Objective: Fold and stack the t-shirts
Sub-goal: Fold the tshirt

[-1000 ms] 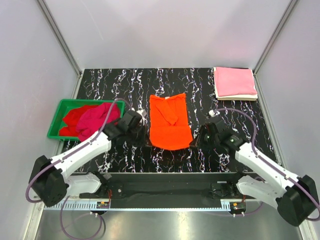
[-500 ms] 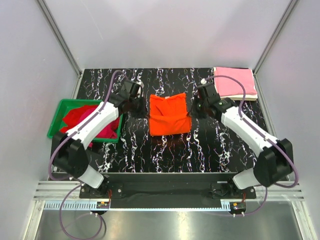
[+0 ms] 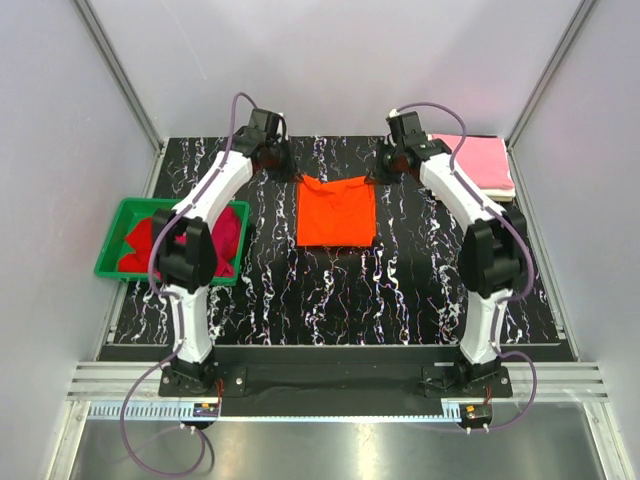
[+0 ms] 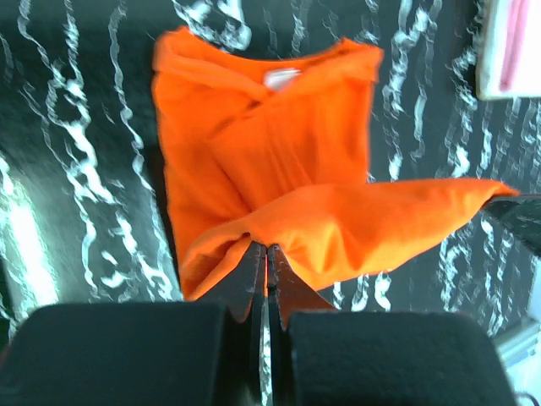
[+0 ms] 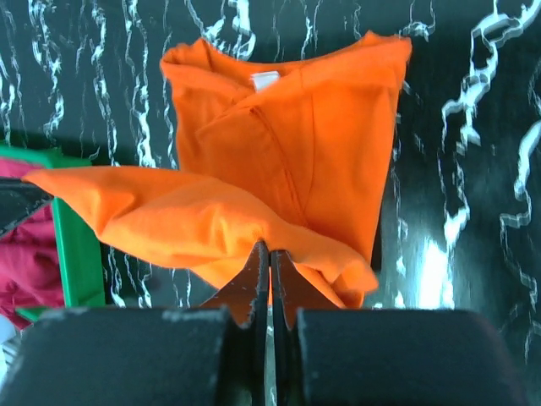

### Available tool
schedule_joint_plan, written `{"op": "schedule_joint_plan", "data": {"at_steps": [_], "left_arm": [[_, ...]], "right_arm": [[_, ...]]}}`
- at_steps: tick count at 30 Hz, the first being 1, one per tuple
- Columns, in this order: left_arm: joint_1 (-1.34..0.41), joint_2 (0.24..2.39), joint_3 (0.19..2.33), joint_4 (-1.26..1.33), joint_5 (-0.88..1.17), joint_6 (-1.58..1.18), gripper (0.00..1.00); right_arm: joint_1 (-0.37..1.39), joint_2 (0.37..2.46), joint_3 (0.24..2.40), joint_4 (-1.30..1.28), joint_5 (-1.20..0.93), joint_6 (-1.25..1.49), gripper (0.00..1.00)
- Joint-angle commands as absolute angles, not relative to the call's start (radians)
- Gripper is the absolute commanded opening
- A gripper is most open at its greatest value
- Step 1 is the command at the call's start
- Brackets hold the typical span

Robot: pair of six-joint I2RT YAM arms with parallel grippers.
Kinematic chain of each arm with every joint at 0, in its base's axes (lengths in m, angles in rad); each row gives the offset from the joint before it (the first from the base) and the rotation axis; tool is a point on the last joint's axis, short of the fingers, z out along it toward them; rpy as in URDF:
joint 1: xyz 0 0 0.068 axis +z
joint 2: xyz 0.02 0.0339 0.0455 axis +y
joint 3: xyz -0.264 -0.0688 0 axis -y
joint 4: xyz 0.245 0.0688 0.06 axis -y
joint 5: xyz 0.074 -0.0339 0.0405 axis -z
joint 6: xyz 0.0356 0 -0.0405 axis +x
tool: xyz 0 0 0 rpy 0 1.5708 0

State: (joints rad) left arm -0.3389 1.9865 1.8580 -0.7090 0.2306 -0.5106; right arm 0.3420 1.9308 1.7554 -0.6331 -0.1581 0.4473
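Marbled table [image 3: 420,290]: orange t-shirt [image 3: 336,212], green bin [image 3: 108,245]

Green bin [image 3: 125,276] at left edge of black white-veined tabletop [image 3: 420,290]; pale grey walls [image 3: 330,70] around.

Both my white-and-black arms reach at full stretch away from their bases, wrists high and angled inward toward each other. The left gripper [image 4: 267,249] and right gripper [image 5: 270,247] each press their dark fingers tight together, an edge of the bright orange cloth t-shirt [image 3: 336,212] pinched between the jaws.
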Motion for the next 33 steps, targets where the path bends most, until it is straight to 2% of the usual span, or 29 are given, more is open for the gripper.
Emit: {"op": "schedule_joint_plan", "data": {"at_steps": [1, 3, 7, 10, 11, 14, 17, 23, 28, 33], "left_arm": [[-0.302, 2.084, 2.000, -0.703, 0.238, -0.476, 0.00], [-0.287, 2.172, 2.087, -0.686, 0.259, -0.456, 0.00], [-0.261, 2.327, 2.233, -0.617, 0.310, -0.423, 0.23], [-0.232, 2.422, 2.321, -0.566, 0.310, -0.445, 0.30], [-0.224, 2.445, 2.318, -0.517, 0.317, -0.474, 0.39], [-0.204, 2.450, 2.296, -0.470, 0.360, -0.489, 0.43], [-0.210, 2.409, 2.228, -0.433, 0.411, -0.463, 0.44], [-0.241, 2.284, 2.054, -0.400, 0.393, -0.404, 0.43], [-0.270, 2.259, 2.005, -0.350, 0.462, -0.390, 0.38], [-0.282, 2.355, 2.049, -0.341, 0.492, -0.419, 0.37]], "right_arm": [[0.307, 2.060, 1.909, -0.626, -0.230, 0.419, 0.02], [0.290, 2.118, 1.965, -0.626, -0.244, 0.420, 0.04], [0.253, 2.284, 2.106, -0.627, -0.247, 0.428, 0.08], [0.221, 2.412, 2.256, -0.627, -0.307, 0.426, 0.27], [0.213, 2.446, 2.299, -0.633, -0.343, 0.428, 0.41], [0.192, 2.546, 2.459, -0.724, -0.361, 0.414, 0.47], [0.190, 2.508, 2.399, -0.749, -0.344, 0.391, 0.47], [0.193, 2.312, 2.111, -0.674, -0.336, 0.403, 0.40], [0.195, 2.175, 1.887, -0.513, -0.412, 0.448, 0.20], [0.195, 2.215, 1.862, -0.425, -0.488, 0.485, 0.17]]}}
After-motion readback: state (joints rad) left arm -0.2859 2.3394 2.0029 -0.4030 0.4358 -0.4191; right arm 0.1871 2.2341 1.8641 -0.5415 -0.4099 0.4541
